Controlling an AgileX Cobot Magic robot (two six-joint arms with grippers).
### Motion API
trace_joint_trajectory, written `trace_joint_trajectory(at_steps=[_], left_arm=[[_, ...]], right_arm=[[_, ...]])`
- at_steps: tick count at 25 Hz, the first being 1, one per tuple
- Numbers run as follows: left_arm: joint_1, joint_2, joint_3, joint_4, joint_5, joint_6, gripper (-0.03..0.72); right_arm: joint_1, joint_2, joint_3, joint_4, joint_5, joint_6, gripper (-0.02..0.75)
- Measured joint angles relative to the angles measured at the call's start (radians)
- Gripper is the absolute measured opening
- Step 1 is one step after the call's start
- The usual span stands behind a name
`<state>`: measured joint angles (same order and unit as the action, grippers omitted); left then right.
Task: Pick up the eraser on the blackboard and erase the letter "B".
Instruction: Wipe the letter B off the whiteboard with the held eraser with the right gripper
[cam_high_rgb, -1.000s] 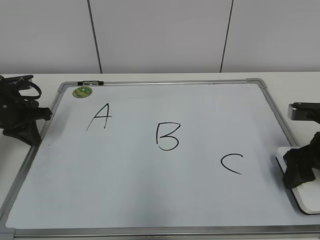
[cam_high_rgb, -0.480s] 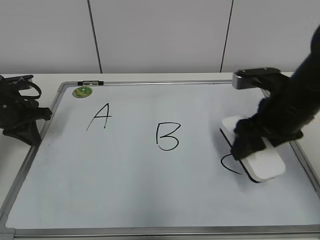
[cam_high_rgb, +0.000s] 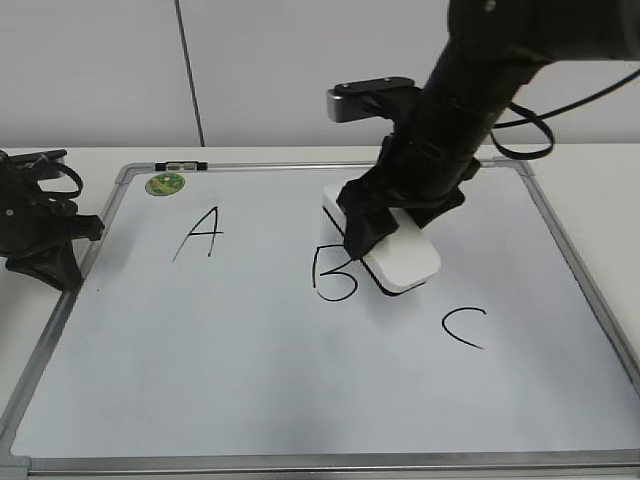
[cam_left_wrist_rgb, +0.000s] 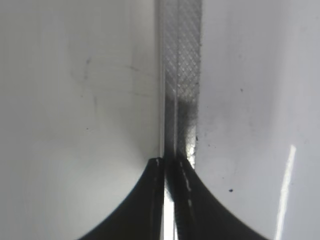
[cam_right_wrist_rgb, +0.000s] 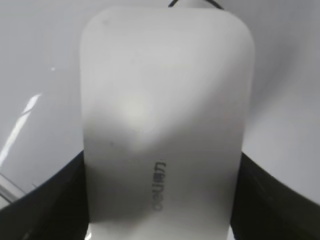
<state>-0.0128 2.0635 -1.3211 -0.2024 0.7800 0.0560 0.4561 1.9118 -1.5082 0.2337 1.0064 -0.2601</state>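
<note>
The whiteboard (cam_high_rgb: 250, 400) is a large white board with a silver frame, lying flat on the table. The black letter "B" (cam_high_rgb: 328, 277) is drawn at its middle. My right gripper (cam_high_rgb: 385, 228) is shut on the white eraser (cam_high_rgb: 405, 258) and holds it at the right edge of the "B", touching or just above the board. In the right wrist view the eraser (cam_right_wrist_rgb: 165, 125) fills the frame between my right gripper's dark fingers (cam_right_wrist_rgb: 160, 200), grey print on top. My left gripper (cam_high_rgb: 55, 255) rests shut at the board's left frame (cam_left_wrist_rgb: 182, 75); its closed fingers (cam_left_wrist_rgb: 171, 167) hold nothing.
A black "A" (cam_high_rgb: 203, 233) is left of the "B" and a black "C" (cam_high_rgb: 463, 326) lower right. A round green sticker (cam_high_rgb: 165, 184) sits at the board's far left corner. The white wall stands behind the table.
My right arm has carried the eraser from the board's right edge leftward, past the "C", to the right side of the "B". The left arm has not moved.
</note>
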Motion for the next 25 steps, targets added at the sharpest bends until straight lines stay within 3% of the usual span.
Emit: trace_joint_trajectory(at_steps=[11, 25], left_arm=[[0.000, 0.000, 0.000, -0.002, 0.006, 0.000, 0.008], [0.000, 0.000, 0.000, -0.006, 0.004, 0.000, 0.008]], right_arm=[[0.022, 0.296, -0.303, -0.095, 0.053, 0.008, 0.547], [0.022, 0.403, -0.359, -0.173, 0.024, 0.009, 0.547]])
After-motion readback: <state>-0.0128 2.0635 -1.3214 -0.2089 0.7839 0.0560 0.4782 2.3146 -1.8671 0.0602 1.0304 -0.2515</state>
